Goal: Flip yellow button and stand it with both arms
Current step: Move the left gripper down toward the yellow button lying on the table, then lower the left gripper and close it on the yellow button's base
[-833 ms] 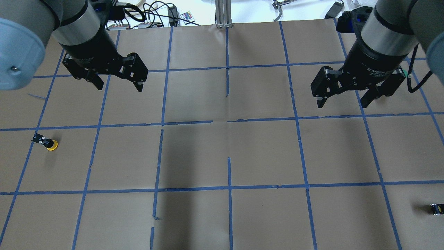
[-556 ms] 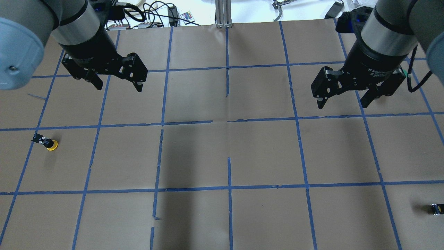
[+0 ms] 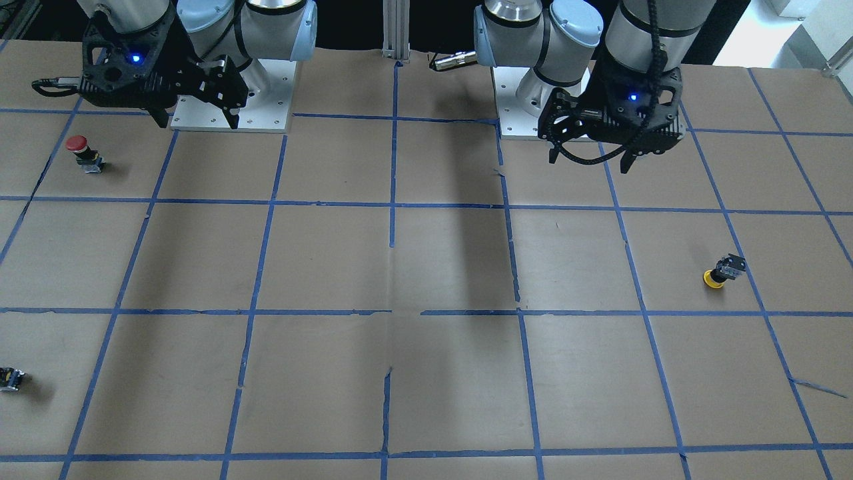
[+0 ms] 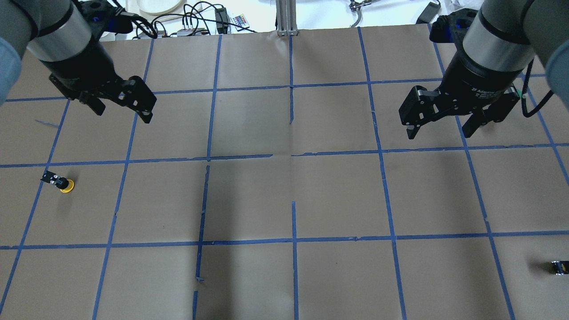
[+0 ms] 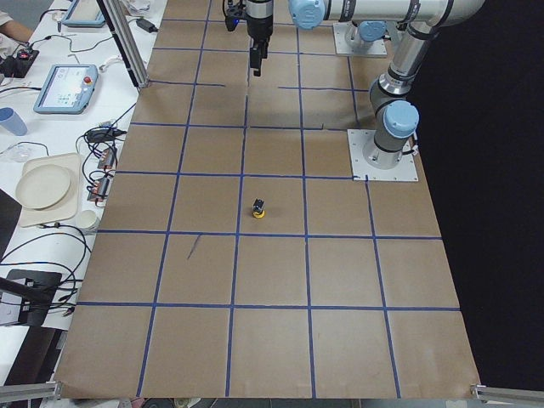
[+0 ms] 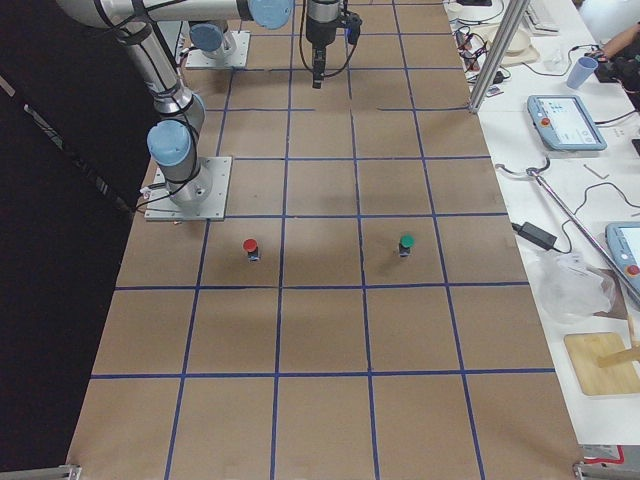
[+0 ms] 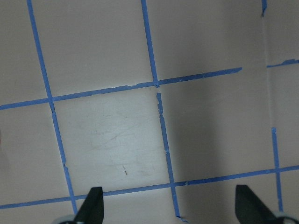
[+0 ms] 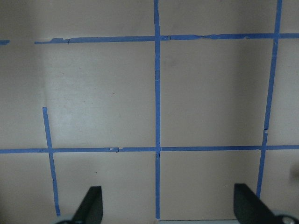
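Brown paper-covered table (image 4: 338, 191) gridded with blue tape (image 4: 293, 240); white bench (image 4: 320, 13) beyond holds cables (image 4: 195, 13).

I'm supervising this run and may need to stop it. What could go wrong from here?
The yellow button is small and seems to rest on its round cap; the open left gripper might tip it and let it roll. The right gripper is far off, so the handover needs a long carry.

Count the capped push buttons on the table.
3. The yellow button sits on the robot's left side. The red button sits on its right, close to the robot. The green button shows fully only in the exterior right view, beside the red one. Others may be out of frame.
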Motion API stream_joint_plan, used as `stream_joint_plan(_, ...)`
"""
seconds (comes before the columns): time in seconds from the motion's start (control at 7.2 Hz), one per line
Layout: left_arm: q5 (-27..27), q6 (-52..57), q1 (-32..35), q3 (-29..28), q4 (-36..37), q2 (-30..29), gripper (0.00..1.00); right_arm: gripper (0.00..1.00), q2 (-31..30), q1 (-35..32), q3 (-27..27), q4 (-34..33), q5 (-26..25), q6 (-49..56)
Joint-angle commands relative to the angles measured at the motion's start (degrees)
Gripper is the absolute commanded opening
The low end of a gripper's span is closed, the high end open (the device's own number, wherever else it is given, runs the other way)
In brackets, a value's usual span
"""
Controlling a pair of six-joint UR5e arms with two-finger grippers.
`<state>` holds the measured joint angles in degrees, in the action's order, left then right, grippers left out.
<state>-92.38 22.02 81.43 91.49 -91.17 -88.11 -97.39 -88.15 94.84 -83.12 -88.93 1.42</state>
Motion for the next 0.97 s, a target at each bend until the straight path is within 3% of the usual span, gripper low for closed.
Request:
stream_joint_plan(0.0, 0.0, 15.3, -12.5, 2.5, 0.6, -1.3, 0.99, 1.00, -0.1, 0.0, 0.0, 0.0, 0.2, -0.3)
stream_joint_plan(0.28, 0.1, 29.0, -21.4, 4.7, 6.5, -5.3, 0.99, 1.00, -0.1, 0.0, 0.0, 0.0, 0.5, -0.4)
stream_joint_plan(0.56, 0.4, 37.3, -28.0, 6.1, 7.9, -8.9, 0.99, 1.00, -0.1, 0.0, 0.0, 0.0, 0.9, -0.3)
stream_joint_plan(0.69, 0.4, 42.7, -30.9, 7.6, 11.0, -10.6, 0.99, 1.00, -0.1, 0.0, -0.1, 0.0, 0.9, -0.3)
stream_joint_plan(0.83, 0.2, 45.0, -32.4, 10.0, 18.6, -12.8, 0.99, 1.00, -0.1, 0.0, 0.0, 0.1, 0.7, -0.3)
